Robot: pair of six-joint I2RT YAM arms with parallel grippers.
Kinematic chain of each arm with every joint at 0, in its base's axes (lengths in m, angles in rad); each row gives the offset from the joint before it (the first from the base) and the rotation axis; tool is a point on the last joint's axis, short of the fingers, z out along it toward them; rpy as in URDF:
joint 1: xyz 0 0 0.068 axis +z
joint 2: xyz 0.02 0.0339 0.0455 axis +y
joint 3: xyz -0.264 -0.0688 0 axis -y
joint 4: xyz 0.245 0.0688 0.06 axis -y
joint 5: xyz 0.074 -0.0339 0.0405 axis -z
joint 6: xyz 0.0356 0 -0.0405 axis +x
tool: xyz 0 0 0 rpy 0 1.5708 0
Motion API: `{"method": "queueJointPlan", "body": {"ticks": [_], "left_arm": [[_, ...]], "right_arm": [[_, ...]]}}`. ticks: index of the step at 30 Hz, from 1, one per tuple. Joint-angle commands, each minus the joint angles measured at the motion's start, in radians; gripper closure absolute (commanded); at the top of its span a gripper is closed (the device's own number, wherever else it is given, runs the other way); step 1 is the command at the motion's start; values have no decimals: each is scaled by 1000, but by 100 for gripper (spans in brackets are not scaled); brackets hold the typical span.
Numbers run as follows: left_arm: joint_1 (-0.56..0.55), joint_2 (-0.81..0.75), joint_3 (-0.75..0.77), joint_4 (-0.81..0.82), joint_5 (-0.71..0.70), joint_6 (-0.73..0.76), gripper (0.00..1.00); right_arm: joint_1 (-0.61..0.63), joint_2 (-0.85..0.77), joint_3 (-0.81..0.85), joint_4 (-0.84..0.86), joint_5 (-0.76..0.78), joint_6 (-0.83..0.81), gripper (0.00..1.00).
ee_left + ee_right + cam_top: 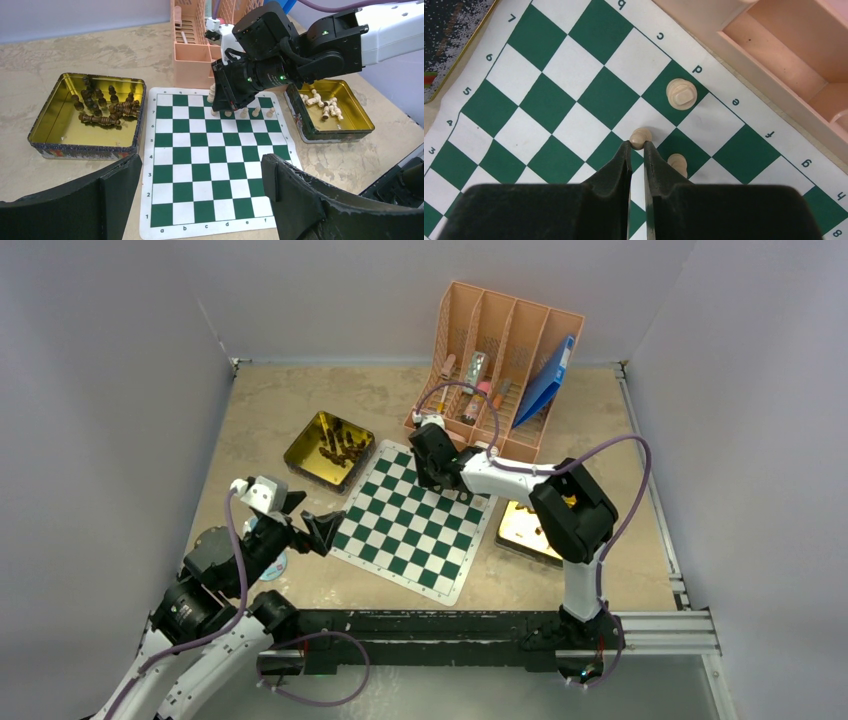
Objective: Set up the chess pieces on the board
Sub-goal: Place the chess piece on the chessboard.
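The board (192, 172) is a thin green-and-white checked mat, white-bordered, flat on the bench (290, 400). My right end effector (636, 146) is pressed nearly together, pinching a pale pawn (640, 136) by its head at the far rows. Only its own wrist view shows that grip, plus a taller pale piece (681, 93) by the d mark. The left wrist view gives me dark pieces (107, 107) heaped in the left tin (45, 125). My left end effector (200, 192) hangs spread off the board's left edge. The pink organizer (192, 60) crowds the far edge, and the near rows are bare.
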Motion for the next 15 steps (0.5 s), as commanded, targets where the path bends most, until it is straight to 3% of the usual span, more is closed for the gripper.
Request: {"method": "queueJointPlan", "body": {"ticks": [1,15], "left_arm": [[-3,-6,1,25,-8,2,10],[-4,-2,1,22,-8,-1,10]], "right_arm": [[-3,6,26,16,35,14,87],[-5,34,17,48,12,21,84]]}}
